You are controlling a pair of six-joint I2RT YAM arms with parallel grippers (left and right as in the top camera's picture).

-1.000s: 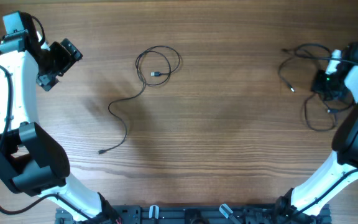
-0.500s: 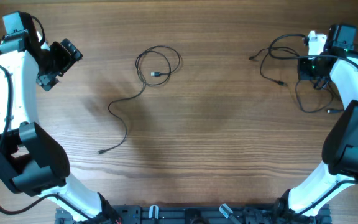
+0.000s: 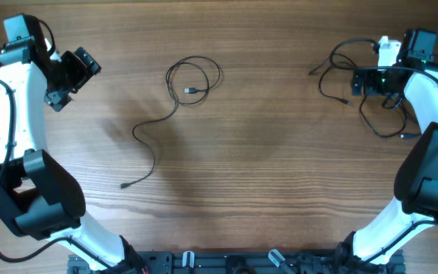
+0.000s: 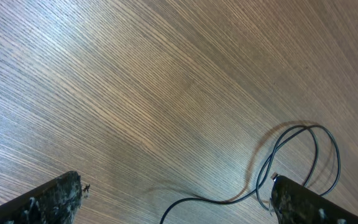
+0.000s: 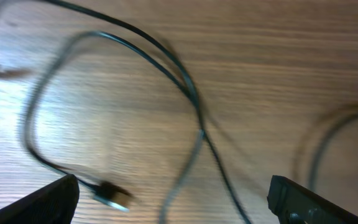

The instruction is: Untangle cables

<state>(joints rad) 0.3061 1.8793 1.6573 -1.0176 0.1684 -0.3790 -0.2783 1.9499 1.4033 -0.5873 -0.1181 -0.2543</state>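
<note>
A tangle of thin black cables (image 3: pixel 333 55) lies at the far right of the table. My right gripper (image 3: pixel 363 82) hovers over it with its jaws wide open. In the right wrist view, blurred strands (image 5: pixel 194 106) and a silvery-tipped plug (image 5: pixel 112 194) lie on the wood between my fingers (image 5: pixel 39 202), and nothing is gripped. A separate cable lies at the centre-left, with its plug (image 3: pixel 192 91) inside a loop and a long tail running toward the front. My left gripper (image 3: pixel 71 72) stands open at the far left, away from it. Its camera sees that loop (image 4: pixel 316 134) beside the right finger (image 4: pixel 309 202).
My two white arms rise from a black base rail (image 3: pixel 234 262) at the front edge. The right arm stands close by the tangle. Bare wood separates the two groups of cables.
My right gripper carried the tangle toward the far edge and leftward, then opened and let it go. The left arm and the centre-left cable have not moved.
</note>
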